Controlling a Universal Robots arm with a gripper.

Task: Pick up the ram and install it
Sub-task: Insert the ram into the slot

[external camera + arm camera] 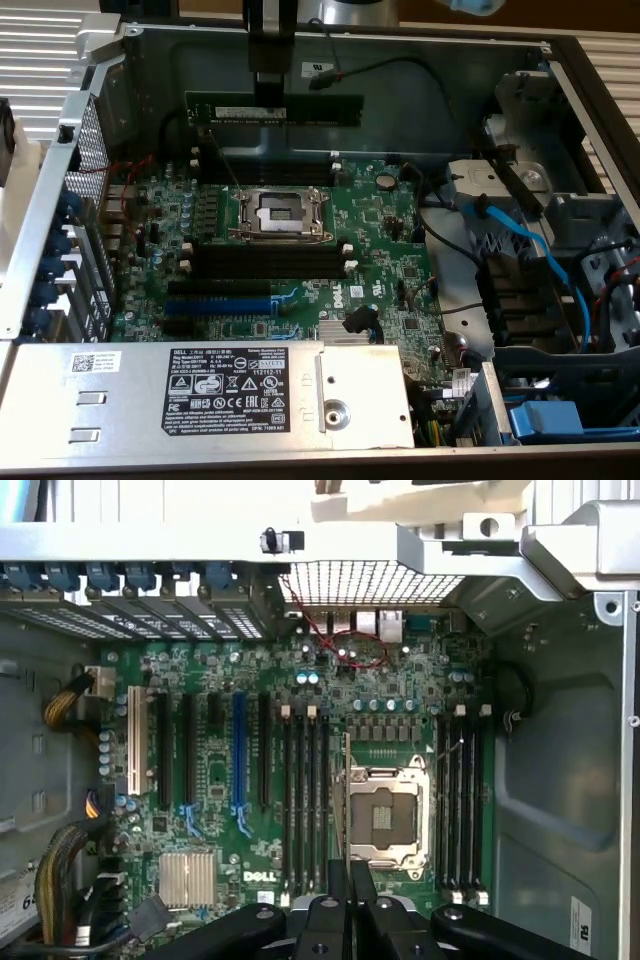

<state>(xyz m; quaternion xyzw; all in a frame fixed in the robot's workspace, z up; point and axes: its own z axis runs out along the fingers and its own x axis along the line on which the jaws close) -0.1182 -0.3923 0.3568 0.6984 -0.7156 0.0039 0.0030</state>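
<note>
While hanging over the open case in the exterior view, pinching the ram (320,108) between nearly shut fingers (268,82), holding it level and clear above the motherboard (380,230), over a bank of black slots (270,168). From the wrist view, gripping the ram (347,790) edge-on in the fingers (362,885), seemingly sitting just beside the CPU socket (385,815).

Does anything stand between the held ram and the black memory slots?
Nothing large. The gripper holds the ram above the board; the black slots lie empty. A thin wire seems to cross one bank.
</note>
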